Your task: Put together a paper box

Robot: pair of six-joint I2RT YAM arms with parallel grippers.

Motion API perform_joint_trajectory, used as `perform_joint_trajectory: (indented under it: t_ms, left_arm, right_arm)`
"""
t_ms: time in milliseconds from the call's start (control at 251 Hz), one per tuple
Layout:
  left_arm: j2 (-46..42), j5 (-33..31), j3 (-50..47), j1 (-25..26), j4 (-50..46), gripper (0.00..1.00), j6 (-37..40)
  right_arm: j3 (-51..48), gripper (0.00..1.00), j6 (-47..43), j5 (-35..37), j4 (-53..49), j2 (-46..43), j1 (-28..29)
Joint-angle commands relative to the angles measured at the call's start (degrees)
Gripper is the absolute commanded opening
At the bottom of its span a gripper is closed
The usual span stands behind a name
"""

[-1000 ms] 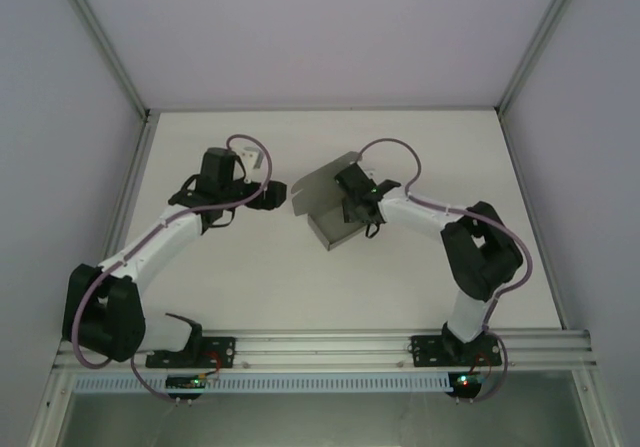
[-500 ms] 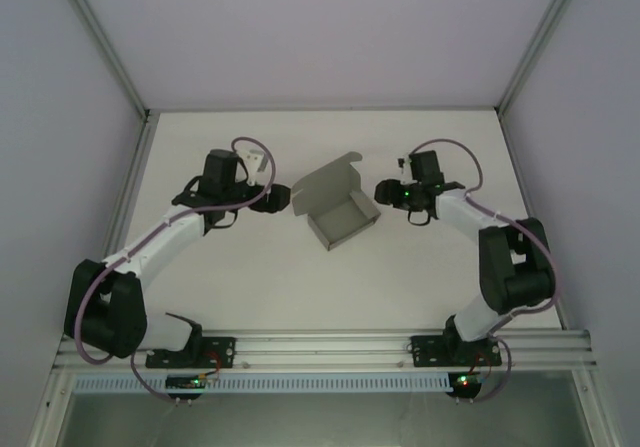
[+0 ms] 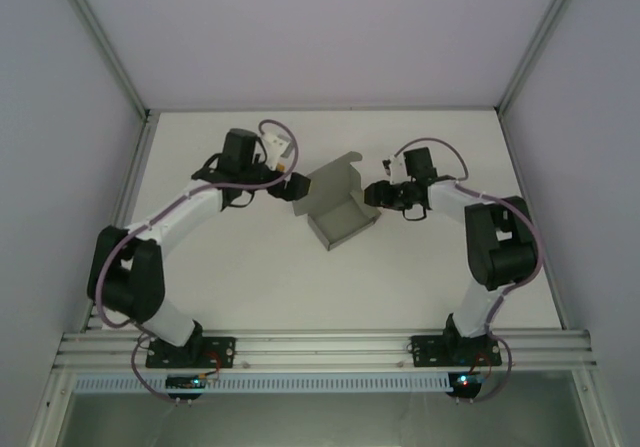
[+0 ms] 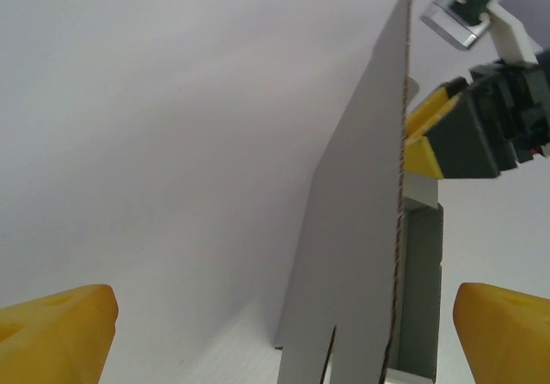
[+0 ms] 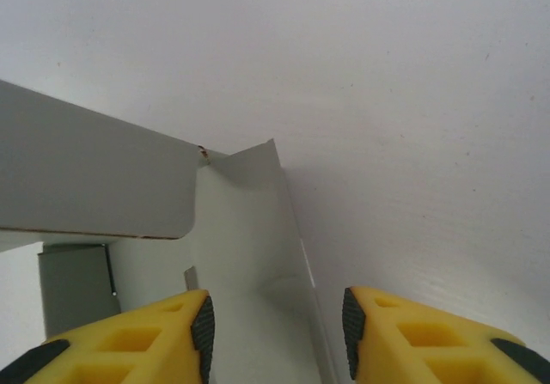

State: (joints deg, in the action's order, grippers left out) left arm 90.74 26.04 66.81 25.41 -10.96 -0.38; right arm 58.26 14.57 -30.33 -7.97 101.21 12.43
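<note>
The paper box (image 3: pixel 341 219) is a small shallow grey card box in the middle of the table, its lid flap (image 3: pixel 326 181) standing up at the back left. My left gripper (image 3: pixel 287 184) is open wide at that flap's left. In the left wrist view the upright flap (image 4: pixel 361 229) rises between the two fingertips, touching neither. My right gripper (image 3: pixel 373 195) is at the box's right side. In the right wrist view its jaws (image 5: pixel 275 332) straddle the box's thin side wall (image 5: pixel 296 255), pads apart from it. The right gripper (image 4: pixel 481 122) also appears behind the flap.
The white table (image 3: pixel 300 287) is bounded by grey enclosure walls and metal posts (image 3: pixel 128 157) on the left and right. An aluminium rail (image 3: pixel 320 347) with both arm bases runs along the near edge.
My right gripper came out of the box, swung right, then returned to the box's right wall with its jaws narrowing. My left gripper moved up and right to the lid flap.
</note>
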Motion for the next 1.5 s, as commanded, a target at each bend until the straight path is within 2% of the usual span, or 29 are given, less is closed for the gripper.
perform_joint_trajectory:
  t_ms: [0,56,124,223,327,411,475,559,670,778,846,942,982,1113,1165,1241,1301,1385,1497]
  left_arm:
    - [3.82,1.45,4.51,1.87,-5.07,1.0,5.09]
    - [5.94,1.22,6.55,2.43,-6.34,1.0,5.34]
    - [8.68,0.53,9.56,3.08,-8.18,0.95,6.0]
    - [12.09,-1.33,13.56,4.24,-10.74,0.83,6.86]
    - [14.66,-2.82,16.4,5.67,-12.51,0.62,7.93]
    - [15.6,-5.28,17.7,6.9,-13.09,0.39,7.71]
    - [15.61,-6.67,17.71,7.53,-12.69,0.3,7.38]
    - [15.22,-7.15,17.57,7.83,-12.34,0.22,6.82]
    - [14.17,-6.16,17.14,8.09,-11.56,0.18,6.33]
    - [13.11,-5.46,16.62,8.38,-10.98,0.16,6.09]
    - [12.41,-5.33,16.25,8.52,-10.4,0.09,5.5]
    - [11.4,-4.94,16.16,8.57,-9.63,0.04,4.55]
    - [10.98,-4.94,16.25,8.52,-9.59,0.03,4.5]
    - [10.08,-5.34,16.47,8.46,-8.64,0.01,4.37]
    - [10.12,-5.67,16.63,8.5,-8.43,0.0,4.45]
    - [10.33,-6.44,17.38,8.43,-8.68,0.0,4.17]
    - [10.64,-6.69,17.97,8.34,-9.0,0.0,4.19]
    - [10.95,-6.8,18.32,8.26,-9.27,0.0,4.57]
    - [11.39,-7.1,18.1,8.01,-9.73,0.0,4.55]
  right_arm:
    - [0.96,0.45,-2.06,-1.5,-2.57,2.47,0.53]
    - [0.8,0.45,-2.15,-1.51,-2.56,2.81,0.79]
    - [0.63,0.37,-2.16,-1.45,-2.21,3.16,1.12]
    - [0.66,0.37,-2.39,-1.55,-1.91,3.47,1.71]
    - [0.74,0.37,-2.51,0.17,-2.06,3.4,2.79]
    - [1.07,0.35,-2.6,3.31,-3.69,3.28,3.99]
    - [0.5,0.34,-2.48,6.21,-3.77,2.72,5.25]
    - [-0.11,0.24,-1.93,11.73,-4.06,1.74,6.82]
    - [1.42,0.24,-2.13,18.56,-7.12,2.01,8.82]
    - [3.98,0.24,-1.62,28.88,-11.8,4.02,11.69]
    - [5.55,0.22,-0.36,31.52,-14.18,5.58,12.98]
    - [7.19,0.14,1.42,37.1,-16.62,7.52,14.12]
    - [7.91,0.13,1.83,39.4,-17.54,8.23,14.82]
    - [9.57,0.04,2.83,44.31,-22.58,10.53,16.86]
    - [9.57,0.04,3.07,45.05,-23.12,11.34,17.17]
    - [11.8,0.04,4.77,52.24,-25.33,12.7,18.15]
    - [12.53,0.11,5.08,55.32,-27.3,13.56,19.5]
    - [11.92,0.13,4.09,53.3,-26.87,13.87,19.53]
    - [7.39,0.17,2.77,44.77,-18.66,11.34,18.22]
